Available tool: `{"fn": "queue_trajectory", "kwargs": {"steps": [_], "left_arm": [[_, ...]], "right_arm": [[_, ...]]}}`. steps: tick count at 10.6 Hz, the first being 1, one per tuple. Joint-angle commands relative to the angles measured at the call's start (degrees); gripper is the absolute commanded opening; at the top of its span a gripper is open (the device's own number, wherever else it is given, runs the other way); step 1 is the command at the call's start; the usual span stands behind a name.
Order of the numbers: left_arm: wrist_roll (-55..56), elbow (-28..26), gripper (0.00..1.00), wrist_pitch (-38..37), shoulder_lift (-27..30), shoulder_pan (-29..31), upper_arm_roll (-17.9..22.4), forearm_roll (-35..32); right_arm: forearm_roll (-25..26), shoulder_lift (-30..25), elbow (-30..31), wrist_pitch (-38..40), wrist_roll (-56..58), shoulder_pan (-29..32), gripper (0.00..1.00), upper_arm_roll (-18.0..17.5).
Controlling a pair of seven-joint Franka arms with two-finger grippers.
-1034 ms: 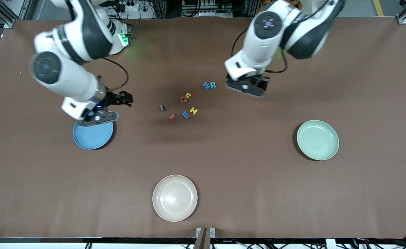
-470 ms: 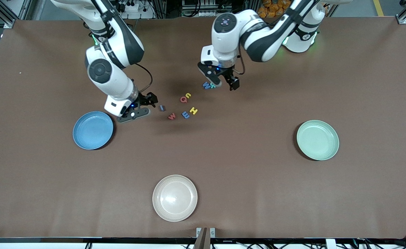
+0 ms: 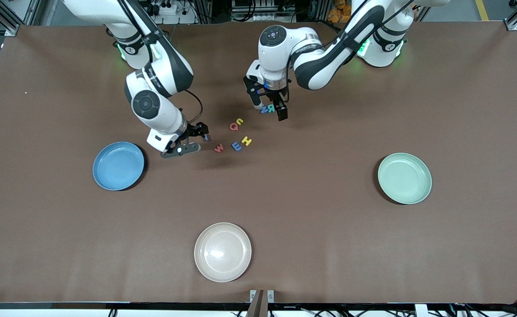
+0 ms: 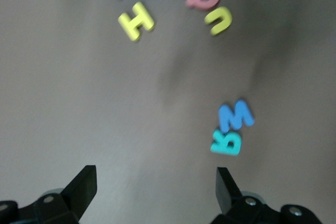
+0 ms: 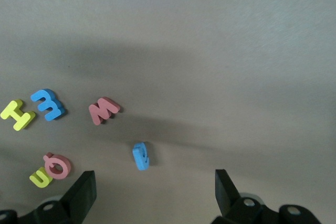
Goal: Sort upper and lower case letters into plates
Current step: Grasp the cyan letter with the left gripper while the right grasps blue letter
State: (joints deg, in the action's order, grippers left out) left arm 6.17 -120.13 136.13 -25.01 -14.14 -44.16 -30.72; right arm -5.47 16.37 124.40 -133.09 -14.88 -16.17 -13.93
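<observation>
My left hand [image 3: 269, 108] hangs low over the blue w and teal R pair [image 3: 266, 108], fingers spread wide, nothing in them. My right hand [image 3: 191, 140] sits low by the small blue letter [image 5: 140, 156], also spread and empty, with that letter lying between its fingers in the wrist view. Tabletop [image 3: 311, 229] brown. Blue plate [image 3: 118, 165] toward the right arm's end, mint plate [image 3: 404, 178] toward the left arm's end, cream plate [image 3: 222, 251] nearest the front camera; none holds a letter. So sorting looks not started: all letters are on the tabletop mid-table, near each other. Pink Q [image 3: 234, 127] touching yellow u [image 3: 240, 121], yellow H [image 3: 246, 141] beside blue E [image 3: 236, 145], pink w [image 3: 219, 148] just apart. All eight are left to place.
</observation>
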Motion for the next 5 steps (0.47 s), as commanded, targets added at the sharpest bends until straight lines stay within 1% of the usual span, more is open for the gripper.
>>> {"fn": "queue_trajectory", "kwargs": {"steps": [1, 3, 4, 5], "left_arm": [[-0.1, 0.08, 0.97, 1.94, -3.71, -0.36, -0.13, -1.97], [-0.1, 0.07, 0.93, 2.56, -6.53, -1.32, 0.13, -3.37], [-0.01, 0.16, 0.89, 2.56, -7.33, -1.76, 0.39, -7.21], [-0.01, 0.16, 0.87, 2.65, -8.64, -1.68, 0.48, -8.64]], "right_arm": [[0.2, 1.72, 0.32, -1.91, -3.04, -1.23, 1.0, -0.22], [0.2, 3.83, 0.31, -5.05, -5.06, -1.93, 1.0, -0.22], [0.2, 4.8, 0.32, -5.77, -6.47, -2.72, 1.0, -0.3], [0.2, 5.42, 0.32, -6.21, -6.57, -2.99, 1.0, -0.22]]}}
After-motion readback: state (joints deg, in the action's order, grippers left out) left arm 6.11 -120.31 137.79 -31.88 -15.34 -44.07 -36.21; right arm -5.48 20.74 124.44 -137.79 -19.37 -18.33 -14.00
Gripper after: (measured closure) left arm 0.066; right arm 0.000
